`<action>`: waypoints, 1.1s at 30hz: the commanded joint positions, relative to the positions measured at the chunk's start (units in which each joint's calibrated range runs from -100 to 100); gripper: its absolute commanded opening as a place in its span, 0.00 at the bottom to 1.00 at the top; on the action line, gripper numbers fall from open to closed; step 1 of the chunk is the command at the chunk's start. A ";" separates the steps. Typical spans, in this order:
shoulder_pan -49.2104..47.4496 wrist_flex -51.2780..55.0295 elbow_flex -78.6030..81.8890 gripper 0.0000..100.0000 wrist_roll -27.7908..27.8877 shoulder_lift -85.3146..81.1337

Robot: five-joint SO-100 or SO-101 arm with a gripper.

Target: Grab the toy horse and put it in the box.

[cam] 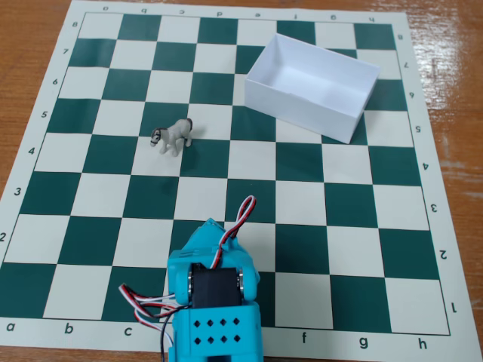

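The toy horse (173, 136) is a small pale grey figurine with a darker mane. It stands upright on the chessboard, left of centre, head pointing left. The white open-topped box (298, 105) sits at the upper right of the board, and nothing shows inside it. My turquoise arm rises from the bottom edge, and its gripper (211, 227) points mostly down at the board, about two squares below the horse and a little to its right. The arm's body hides the jaws, so how they stand does not show. Nothing is seen in the gripper.
A green and white chessboard mat (90, 249) covers most of the wooden table (30, 45). Red, white and black servo wires (143, 300) loop out beside the arm's base.
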 commanded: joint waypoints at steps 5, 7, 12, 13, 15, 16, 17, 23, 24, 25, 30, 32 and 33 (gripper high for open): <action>-0.71 0.26 0.36 0.16 0.13 -0.24; -0.71 0.26 0.36 0.16 0.13 -0.24; -0.71 0.26 0.36 0.16 0.13 -0.24; -0.64 0.26 0.36 0.16 0.13 -0.24; 0.08 0.10 0.36 0.16 0.13 -0.24; 0.58 -0.65 0.36 0.16 0.13 -0.24; 0.65 -1.57 0.27 0.16 0.13 -0.24; 1.22 -5.22 -3.82 0.18 -0.12 5.34; 0.86 -5.63 -5.83 0.18 -0.17 7.81; 0.36 -6.05 -8.01 0.18 -0.41 10.38; -0.35 -8.79 -20.03 0.22 -3.34 24.36; -0.57 -8.96 -25.31 0.25 -4.51 29.05; -0.71 -9.12 -27.68 0.26 -5.05 30.65</action>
